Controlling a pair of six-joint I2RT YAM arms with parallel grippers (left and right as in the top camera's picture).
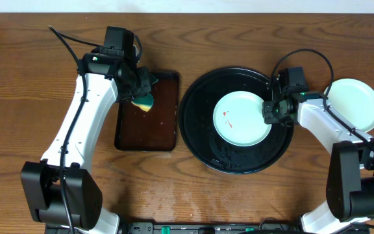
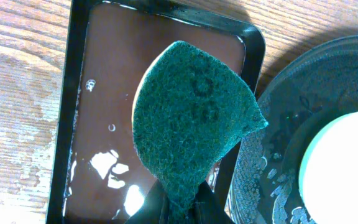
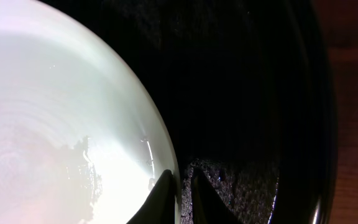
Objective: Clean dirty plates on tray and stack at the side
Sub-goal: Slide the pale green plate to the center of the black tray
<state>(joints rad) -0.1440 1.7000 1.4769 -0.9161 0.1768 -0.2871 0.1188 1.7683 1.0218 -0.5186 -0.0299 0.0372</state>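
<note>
A mint-white plate [image 1: 241, 117] with a small red smear lies in the round black tray [image 1: 200, 136]. My right gripper [image 1: 269, 110] is shut on this plate's right rim; the right wrist view shows one finger over the plate and one just outside its edge [image 3: 179, 186], with the black tray [image 3: 253, 93] beneath. Another mint-white plate [image 1: 354, 104] lies on the wood at the far right. My left gripper [image 1: 141, 91] is shut on a green and yellow sponge [image 1: 144, 101] and holds it above the brown rectangular tray; in the left wrist view the jaws' tips show on both sides of the sponge [image 2: 191, 118]. No yellow plate shows.
A dark brown rectangular tray [image 1: 147, 133], wet inside, lies left of the black tray, and shows in the left wrist view [image 2: 104, 106]. The black tray's patterned rim [image 2: 278, 124] lies close to its right. Bare wood tabletop [image 1: 18, 84] surrounds both.
</note>
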